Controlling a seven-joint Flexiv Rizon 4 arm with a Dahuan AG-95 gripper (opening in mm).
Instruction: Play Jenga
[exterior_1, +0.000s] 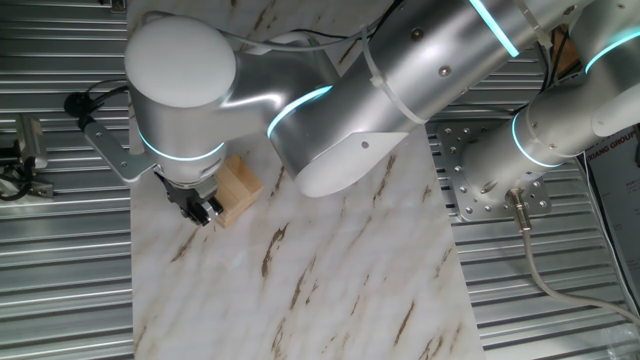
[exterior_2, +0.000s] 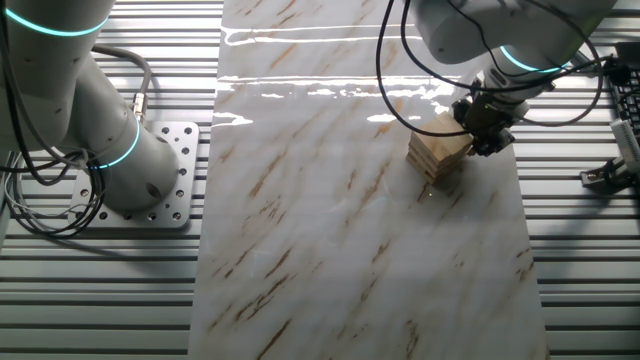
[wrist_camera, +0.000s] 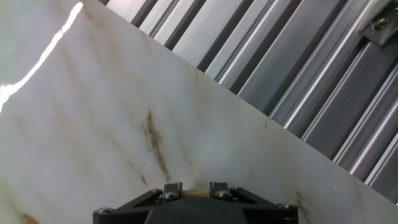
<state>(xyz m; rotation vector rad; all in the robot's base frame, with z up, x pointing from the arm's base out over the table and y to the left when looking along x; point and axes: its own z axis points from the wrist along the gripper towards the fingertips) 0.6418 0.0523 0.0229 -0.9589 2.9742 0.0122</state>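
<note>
Jenga stack on the slab, hand beside it

The Jenga (exterior_2: 440, 152) stack stands on the slab (exterior_2: 340, 250), which lies on the ribbed worktop (exterior_2: 100, 300); in the other fixed view it sits toward the slab's right edge. The hand (exterior_2: 487, 135) is just beside the stack, on its outer side. The arm's base (exterior_2: 150, 175) is mounted on the worktop, left of the slab.

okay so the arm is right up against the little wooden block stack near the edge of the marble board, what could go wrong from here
1. The gripper sits against one side of the Jenga stack; a sideways push could likely slide or topple the whole stack rather than free one block.
2. The stack stands near the edge of the marble board, so loosened blocks may drop onto the ribbed metal table.
3. The hand view barely shows the blocks, so alignment is hard to check.
</note>
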